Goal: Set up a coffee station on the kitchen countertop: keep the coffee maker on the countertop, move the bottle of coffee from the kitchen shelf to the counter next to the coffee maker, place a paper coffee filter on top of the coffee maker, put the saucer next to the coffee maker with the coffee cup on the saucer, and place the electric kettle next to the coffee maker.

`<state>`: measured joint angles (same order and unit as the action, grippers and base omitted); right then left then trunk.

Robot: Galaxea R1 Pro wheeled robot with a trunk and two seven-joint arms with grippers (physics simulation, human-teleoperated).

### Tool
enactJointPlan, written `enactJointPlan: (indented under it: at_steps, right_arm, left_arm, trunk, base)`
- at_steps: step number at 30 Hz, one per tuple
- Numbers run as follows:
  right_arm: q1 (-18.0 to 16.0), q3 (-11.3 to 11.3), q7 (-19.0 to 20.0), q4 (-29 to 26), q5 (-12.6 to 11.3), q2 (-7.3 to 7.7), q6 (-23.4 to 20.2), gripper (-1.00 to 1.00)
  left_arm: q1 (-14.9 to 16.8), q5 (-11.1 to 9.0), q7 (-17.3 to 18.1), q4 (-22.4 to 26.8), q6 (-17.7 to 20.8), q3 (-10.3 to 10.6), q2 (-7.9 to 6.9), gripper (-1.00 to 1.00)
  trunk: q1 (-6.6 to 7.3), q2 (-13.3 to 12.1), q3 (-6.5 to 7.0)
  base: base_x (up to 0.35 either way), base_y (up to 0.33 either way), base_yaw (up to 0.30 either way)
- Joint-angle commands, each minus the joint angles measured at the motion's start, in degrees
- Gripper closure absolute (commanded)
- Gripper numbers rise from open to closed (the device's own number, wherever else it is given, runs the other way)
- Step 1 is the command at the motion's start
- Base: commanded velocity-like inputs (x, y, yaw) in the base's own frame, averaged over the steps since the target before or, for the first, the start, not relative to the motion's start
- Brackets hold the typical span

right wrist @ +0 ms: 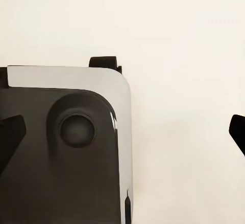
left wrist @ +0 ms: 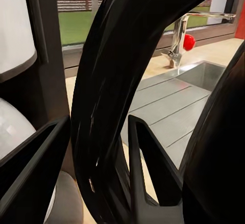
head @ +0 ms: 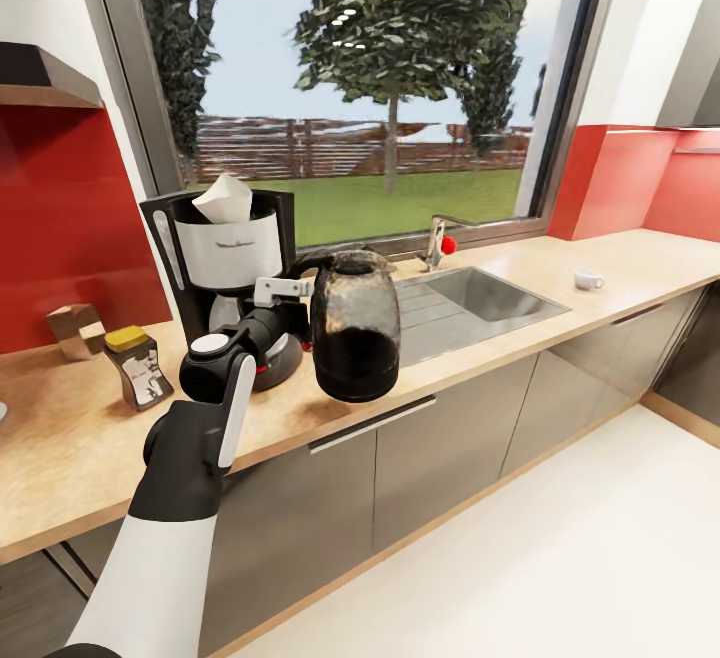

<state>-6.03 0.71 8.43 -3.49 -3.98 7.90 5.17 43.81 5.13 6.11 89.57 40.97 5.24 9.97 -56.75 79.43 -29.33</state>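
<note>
Above countertop [head: 480, 333], electric kettle [head: 355, 338] handle between left gripper [head: 298, 288] fingers.

The kitchen countertop [head: 520, 323] runs long and light-wooded over grey cabinet fronts, red glossy panel behind it, and here's what sits on it: the coffee maker [head: 225, 258] stands tall near the window, with the paper coffee filter [head: 224, 200] poking out of its top. Just left of the machine, the bottle of coffee [head: 138, 367] stands upright, yellow lid up. Behind that jar, by the red panel, a small tan box [head: 75, 329]. A steel sink [head: 480, 300] is set into the worktop to the right, tap with a red knob behind it. Far right, well apart, the coffee cup [head: 588, 279] rests on the bare wood
</note>
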Motion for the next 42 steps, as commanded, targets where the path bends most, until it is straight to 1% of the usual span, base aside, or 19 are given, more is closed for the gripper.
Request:
enactJointPlan:
  at_steps: [1,9,24,35,42]
  right_arm:
    - [-0.04,0.08,0.27,0.06,-0.42,0.02,0.19,-1.00]
    - [-0.04,0.08,0.35,0.06,-0.42,0.01,0.19,-1.00]
    - [-0.04,0.08,0.36,0.06,-0.42,0.02,0.19,-1.00]
    - [-0.02,0.08,0.36,0.06,-0.42,0.06,0.19,-1.00]
    - [-0.04,0.08,0.36,0.06,-0.42,0.05,0.19,-1.00]
  left_arm:
    - [0.05,0.50,0.49,0.07,0.25,-0.07,0.03,1.00]
    - [0.05,0.50,0.49,0.07,0.25,-0.48,0.03,1.00]
    - [0.05,0.50,0.49,0.00,0.25,-0.59,0.03,1.00]
    - [0.05,0.50,0.49,-0.01,0.25,-0.64,0.03,1.00]
    - [0.05,0.50,0.49,0.00,0.25,-0.67,0.03,1.00]
  trunk:
    - [0.00,0.03,-0.06]
    - [0.00,0.03,-0.06]
    - [-3.29,6.05,-2.75]
    - [-3.29,6.05,-2.75]
    - [-3.29,6.05,-2.75]
  base:
    - [0.003,0.000,0.000]
    - [0.001,0.000,0.000]
    - [0.000,0.000,0.000]
    - [0.000,0.000,0.000]
    - [0.118,0.000,0.000]
